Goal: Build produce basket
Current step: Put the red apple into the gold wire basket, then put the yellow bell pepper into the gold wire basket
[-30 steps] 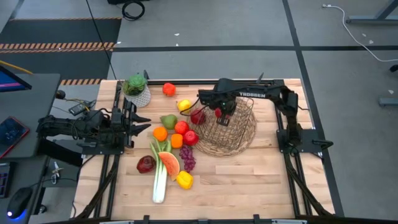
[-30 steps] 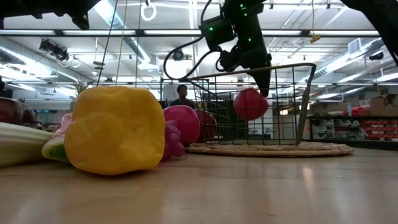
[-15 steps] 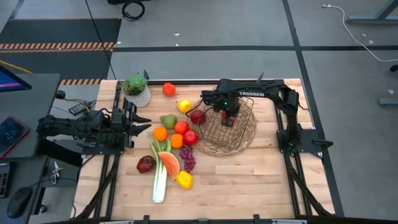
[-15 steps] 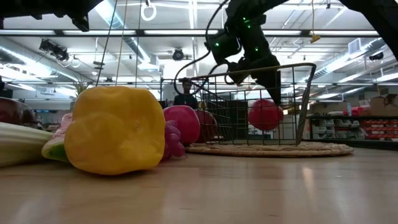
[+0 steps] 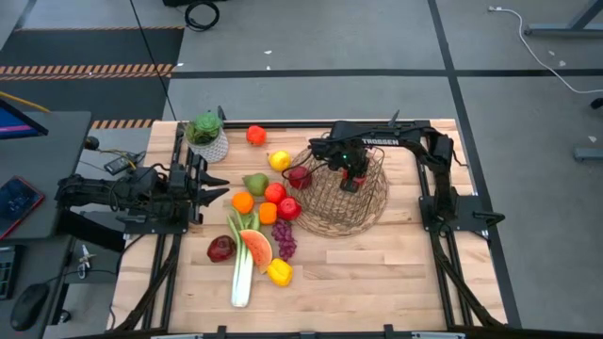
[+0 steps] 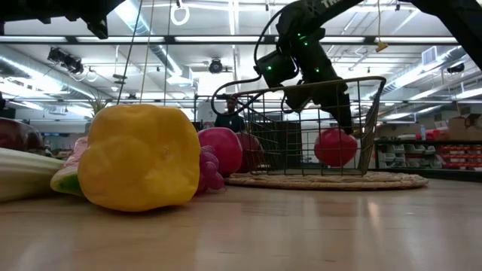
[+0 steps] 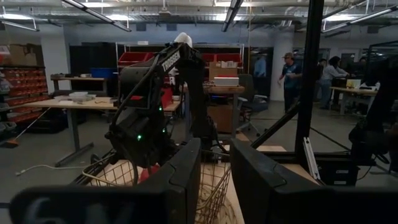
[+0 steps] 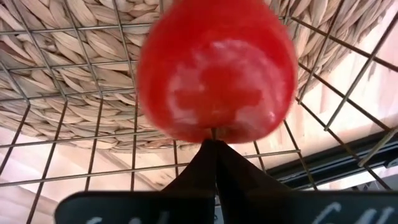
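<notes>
The basket (image 5: 341, 202), a brown wire box on a wide woven base (image 6: 324, 181), stands right of the table's middle. My right gripper (image 6: 344, 128) reaches down into it, shut on a red apple (image 6: 336, 147), which fills the right wrist view (image 8: 214, 68). The rest of the produce lies left of the basket: a dark red apple (image 5: 300, 176), a lemon (image 5: 279, 159), a pear (image 5: 254, 183), oranges (image 5: 243, 201), grapes (image 5: 284, 239), a watermelon slice (image 5: 256, 250) and a leek (image 5: 243, 273). My left gripper (image 5: 219, 187) waits open at the left edge. My right gripper pinches the apple at its stem end (image 8: 213, 133) between its two shut fingertips (image 8: 205, 163). The fingers slant steeply down from above. The apple hangs below them inside the wire walls, a little above the woven base.
A small potted plant (image 5: 207, 135) and an orange-red fruit (image 5: 255, 135) stand at the far left. A yellow pepper (image 6: 139, 156) fills the low view's foreground. Bare wood lies near the front right edge (image 5: 396, 273). People stand in the room beyond.
My right gripper has sunk deeper into the basket and gone a little toward the table's right edge, tipping less steep. It has carried the red apple down to near the woven base. Its fingers stay shut.
</notes>
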You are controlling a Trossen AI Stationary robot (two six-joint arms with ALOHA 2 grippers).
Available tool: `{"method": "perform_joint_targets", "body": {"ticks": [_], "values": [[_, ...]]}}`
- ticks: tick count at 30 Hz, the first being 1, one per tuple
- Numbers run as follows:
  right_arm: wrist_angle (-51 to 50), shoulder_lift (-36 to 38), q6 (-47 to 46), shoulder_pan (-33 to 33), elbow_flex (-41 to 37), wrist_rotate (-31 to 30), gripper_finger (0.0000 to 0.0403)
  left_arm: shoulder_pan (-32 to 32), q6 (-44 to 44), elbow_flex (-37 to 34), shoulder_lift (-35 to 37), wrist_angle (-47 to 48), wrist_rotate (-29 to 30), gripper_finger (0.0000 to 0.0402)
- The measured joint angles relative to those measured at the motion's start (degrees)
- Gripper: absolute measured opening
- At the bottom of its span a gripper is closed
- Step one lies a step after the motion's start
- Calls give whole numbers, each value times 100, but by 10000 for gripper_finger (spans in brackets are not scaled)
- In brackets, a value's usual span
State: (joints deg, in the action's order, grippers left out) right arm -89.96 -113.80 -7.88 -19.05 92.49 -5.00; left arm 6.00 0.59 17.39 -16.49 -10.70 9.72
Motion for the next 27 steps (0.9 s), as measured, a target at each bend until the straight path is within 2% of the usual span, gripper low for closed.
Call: {"method": "perform_joint_targets", "body": {"ticks": [8, 14, 20, 23, 27], "values": [[-3, 0, -142, -9, 0, -249, 86, -2, 5, 0, 0, 1, -1, 94], [-29, 110, -408, -7, 402, -66, 133, -4, 9, 0, 0, 120, 1, 94], [44, 441, -1061, 126, 1109, 362, 140, -7, 7, 0, 2, 231, 3, 94], [74, 542, -1741, 205, 1327, 441, 139, -4, 7, 0, 0, 254, 3, 94], [468, 636, -1966, 388, 1466, 1028, 139, -4, 5, 0, 2, 222, 3, 94]]}}
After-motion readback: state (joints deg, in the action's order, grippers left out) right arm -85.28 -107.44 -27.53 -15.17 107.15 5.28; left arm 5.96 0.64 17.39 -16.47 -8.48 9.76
